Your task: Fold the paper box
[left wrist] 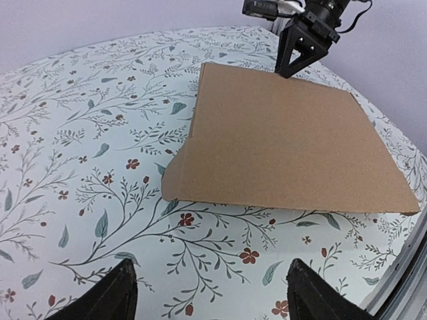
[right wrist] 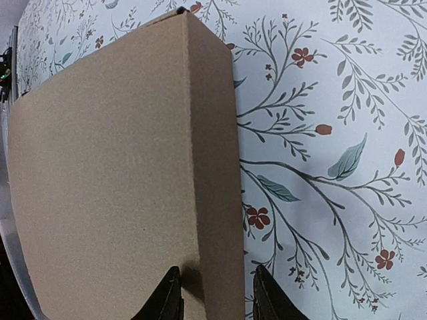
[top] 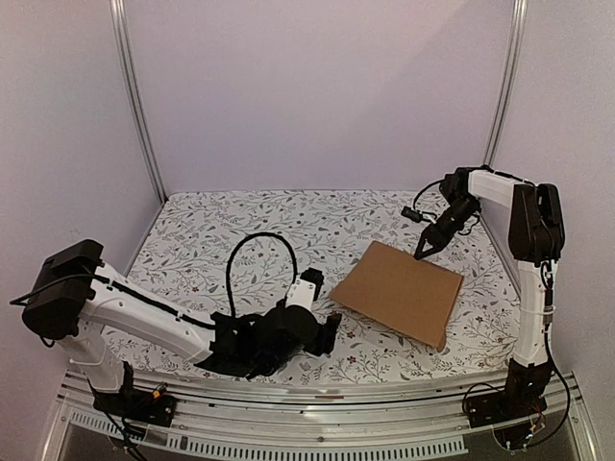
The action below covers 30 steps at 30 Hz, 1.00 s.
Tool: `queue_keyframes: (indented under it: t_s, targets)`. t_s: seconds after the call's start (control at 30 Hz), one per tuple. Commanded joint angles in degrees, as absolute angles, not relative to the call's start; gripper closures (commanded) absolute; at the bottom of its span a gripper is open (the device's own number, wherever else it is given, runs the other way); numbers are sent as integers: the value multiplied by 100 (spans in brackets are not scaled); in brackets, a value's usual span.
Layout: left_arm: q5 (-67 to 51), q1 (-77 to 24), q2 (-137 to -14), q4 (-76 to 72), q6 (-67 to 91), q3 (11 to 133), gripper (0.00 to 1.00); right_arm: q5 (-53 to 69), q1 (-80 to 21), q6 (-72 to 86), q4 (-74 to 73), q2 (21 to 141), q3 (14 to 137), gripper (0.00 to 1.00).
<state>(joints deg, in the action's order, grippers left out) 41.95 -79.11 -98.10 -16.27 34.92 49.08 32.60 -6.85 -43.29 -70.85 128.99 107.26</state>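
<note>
Apparently the folding is far from finished: the paper box (top: pixel 399 288) lies on the right half of the table as a low brown cardboard blank, not yet made up, with no flap or tab standing up. Judging from this, the walls have yet to be folded up. The left gripper (top: pixel 332 328) hovers at the box's near-left corner, clear of it, fingers wide apart on nothing. The right gripper (top: pixel 423 252) points down at the far edge, its fingers (right wrist: pixel 167 300) straddling that edge, slightly apart; I cannot tell whether they pinch it. The floral tablecloth (top: pixel 221 230) lies flat, pale walls (top: pixel 317 96) and metal posts (top: pixel 135 96) enclose it, and a metal rail (top: pixel 317 423) runs along the near edge.
</note>
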Motion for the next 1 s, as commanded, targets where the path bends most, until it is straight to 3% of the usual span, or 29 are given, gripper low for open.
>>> queue_keyframes:
  t_s: [0.0,0.23,0.73,0.97]
  targets:
    - [4389,-8006,-9713,-1395,3235,5093,24,3111,-630,-4232,-7229,13206,10485,68]
    - [4177,-8040,-9747,-1371,3219,5141,29,2900,-161,-3553,-7242,13494,10923,81]
    - [3766,-7826,-10397,-1922,3369,5433,31,1926,347,-2939,-7457,13939,11680,84]
    - [3322,-7538,-10953,-2549,3127,5767,32,2049,598,-2936,-7643,14128,12121,85]
